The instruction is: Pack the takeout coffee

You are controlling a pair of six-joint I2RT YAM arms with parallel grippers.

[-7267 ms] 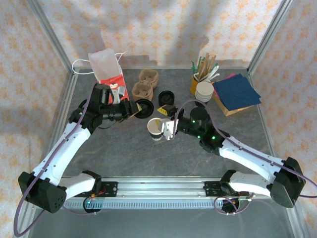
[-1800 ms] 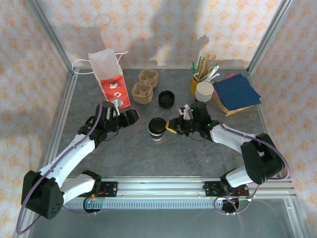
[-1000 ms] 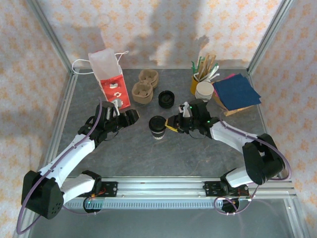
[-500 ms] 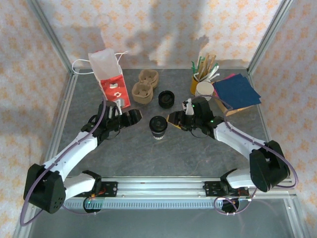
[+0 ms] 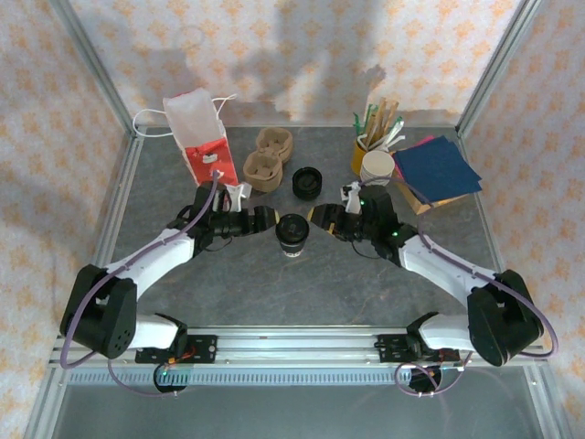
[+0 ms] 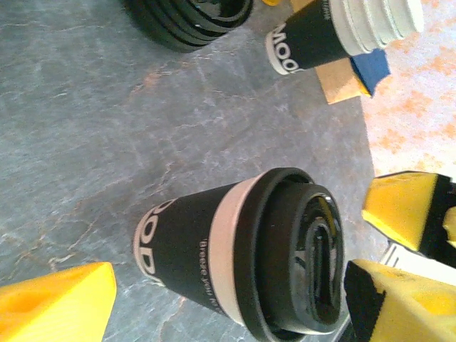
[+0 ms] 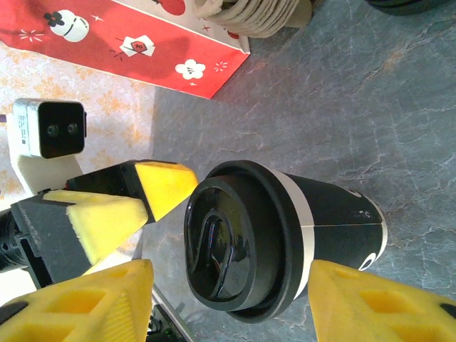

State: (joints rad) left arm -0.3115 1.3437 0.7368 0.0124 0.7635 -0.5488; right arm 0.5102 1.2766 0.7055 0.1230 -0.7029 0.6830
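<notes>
One takeout coffee point(image 5: 292, 234) to pack: upright, black lid point(image 7: 228, 242) on, near the middle of the worktop point(image 5: 302, 293), between the two claws. Left claw point(image 5: 262, 217) wide open, tips just beside the cup on its left side, gripping nothing. Right claw point(image 5: 320, 217) open too, less wide, tips near the cup on its right side, touching nothing. Probably the step in hand: pressing the lid onto the cup with both claws. To do this well, better to bring both claws in together, one on each side of the lid, to avoid a clash of fingers around such a small thing. Then bring the fingers around the dark body, not on the lid, and close gently, enough against slipping but without crushing the paper. Keep upright during the lift; perhaps liquid inside, impossible to tell under the lid. Likely destination: the red and white paper bag point(image 5: 203, 137), standing tall at the far left corner. Worktop grey, stone-like, flat and hard. Toward the far edge: two pulp cup carriers point(image 5: 265, 160), a pile of loose black lids point(image 5: 307, 183), a stack of white cups point(image 5: 377, 168), a yellow holder with stirrers point(image 5: 373, 137), blue napkins point(image 5: 437, 169) near the far right corner. All around, walls point(image 5: 302, 55) with a pale orange flower pattern; at the near edge, a metal rail point(image 5: 292, 340).
</notes>
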